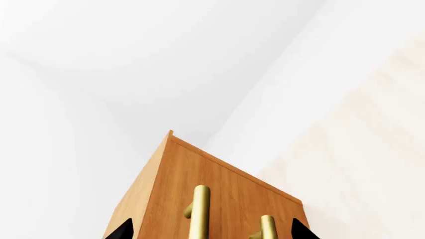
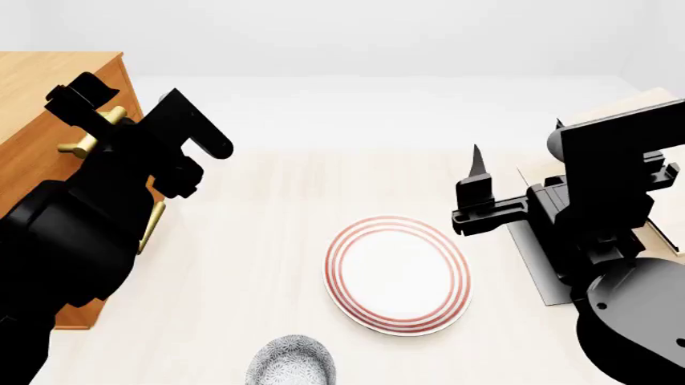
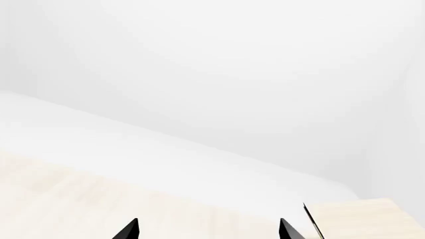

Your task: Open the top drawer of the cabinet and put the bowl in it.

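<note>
Speckled blue-grey bowl [image 2: 293,362] at near edge, orange-brown cabinet [image 2: 48,88] left

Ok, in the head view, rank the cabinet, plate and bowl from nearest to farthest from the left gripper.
1. The cabinet: at the far left, directly at the left gripper, by its brass handles.
2. The plate: on the floor at centre, toward the robot's right.
3. The bowl: at the bottom edge; close to the plate's rank, hard to separate.
</note>
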